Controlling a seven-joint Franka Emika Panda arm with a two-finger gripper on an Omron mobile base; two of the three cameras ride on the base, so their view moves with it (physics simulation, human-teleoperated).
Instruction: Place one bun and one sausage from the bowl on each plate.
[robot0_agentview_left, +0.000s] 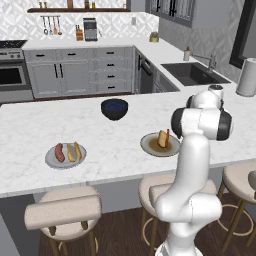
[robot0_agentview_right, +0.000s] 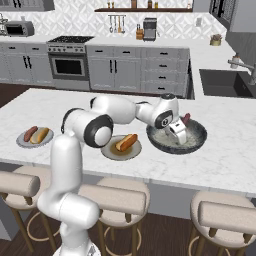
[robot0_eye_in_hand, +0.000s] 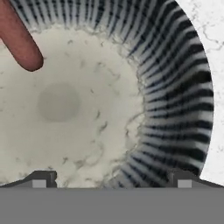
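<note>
Hand view: tool (robot0_eye_in_hand: 111, 179) wide open, empty, over bowl (robot0_eye_in_hand: 175, 87).

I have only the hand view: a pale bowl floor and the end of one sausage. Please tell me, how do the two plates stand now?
Observer: The light grey plate at the far left of the counter already carries a sausage and a bun.
Operator: And the other plate?
Observer: The tan-centred plate beside the bowl has a bun on it; I cannot tell if a sausage lies there too.
Operator: Is my gripper inside the bowl?
Observer: In the right base view the gripper hangs open over the bowl, next to the remaining sausage.
</note>
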